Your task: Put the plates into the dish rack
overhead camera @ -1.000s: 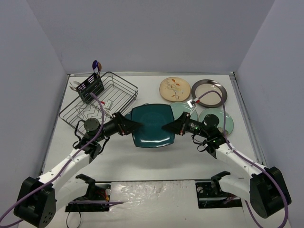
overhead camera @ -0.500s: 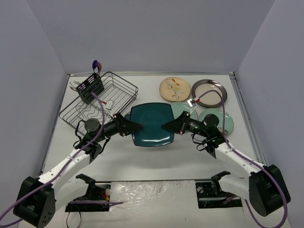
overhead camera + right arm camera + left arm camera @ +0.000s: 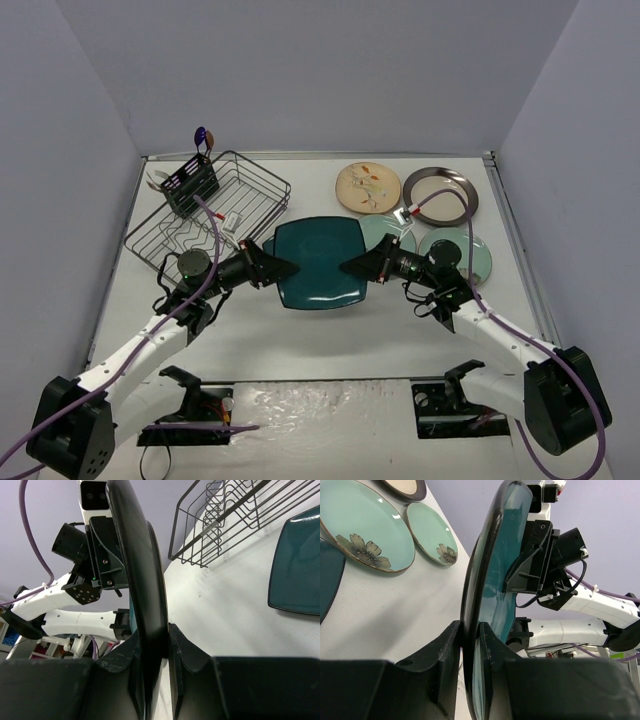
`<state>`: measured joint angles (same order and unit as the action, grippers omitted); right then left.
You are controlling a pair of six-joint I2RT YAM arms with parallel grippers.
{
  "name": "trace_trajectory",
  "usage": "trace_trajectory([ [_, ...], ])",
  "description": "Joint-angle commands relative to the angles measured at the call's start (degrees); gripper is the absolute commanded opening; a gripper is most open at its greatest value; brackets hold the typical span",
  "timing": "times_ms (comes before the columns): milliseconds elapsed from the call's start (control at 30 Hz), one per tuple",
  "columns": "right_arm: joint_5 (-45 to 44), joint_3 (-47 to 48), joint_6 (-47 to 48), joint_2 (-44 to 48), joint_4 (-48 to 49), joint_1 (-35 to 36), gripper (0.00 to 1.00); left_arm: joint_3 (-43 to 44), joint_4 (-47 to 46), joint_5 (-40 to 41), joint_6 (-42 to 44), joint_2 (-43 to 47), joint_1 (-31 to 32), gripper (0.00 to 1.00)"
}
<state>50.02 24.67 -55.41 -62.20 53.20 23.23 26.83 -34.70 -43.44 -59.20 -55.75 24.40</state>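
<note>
A dark teal square plate (image 3: pixel 318 262) hangs above the table between both arms, held roughly level. My left gripper (image 3: pixel 278 268) is shut on its left rim, and both fingers press the rim (image 3: pixel 469 630) in the left wrist view. My right gripper (image 3: pixel 352 266) holds the opposite rim, its fingers (image 3: pixel 156 632) set against the plate (image 3: pixel 135 555). A second teal square plate (image 3: pixel 297 565) lies flat on the table below. The black wire dish rack (image 3: pixel 215 210) stands at the back left with no plate in it.
Two mint-green round plates (image 3: pixel 455 255) (image 3: pixel 388 233) lie right of centre, both flowered in the left wrist view (image 3: pixel 365 530). A cream floral plate (image 3: pixel 368 187) and a beige dark-rimmed plate (image 3: pixel 440 195) lie behind them. The cutlery holder (image 3: pixel 190 188) holds utensils.
My left gripper has closed onto the plate's left rim. The plate has barely shifted, and the right arm stays at the right rim.
</note>
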Motion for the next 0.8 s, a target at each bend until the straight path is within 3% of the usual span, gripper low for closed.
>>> trace_trajectory([
  [0,-0.36,4.86,3.89,3.48,2.62,0.15,0.34,5.77,-0.74,0.20,4.46,3.70,0.56,0.00],
  [267,-1.38,7.65,12.68,6.13,-9.92,0.14,0.87,10.29,6.03,0.99,6.69,8.13,0.48,0.00],
  [333,-2.13,8.60,14.37,6.54,-13.03,0.06,0.96,11.87,8.83,0.99,7.57,9.07,0.42,0.00],
  [500,-7.92,12.94,23.20,9.37,-28.31,-0.22,1.00,18.24,21.29,2.96,15.05,10.82,0.19,0.00],
  [600,-13.97,14.74,26.81,11.91,-34.68,-0.74,1.00,26.04,41.47,7.04,25.07,10.46,-0.24,0.00],
  [767,-24.48,16.67,28.86,15.68,-41.58,-1.74,1.00,40.53,61.06,17.00,38.80,7.53,-1.01,0.00],
])
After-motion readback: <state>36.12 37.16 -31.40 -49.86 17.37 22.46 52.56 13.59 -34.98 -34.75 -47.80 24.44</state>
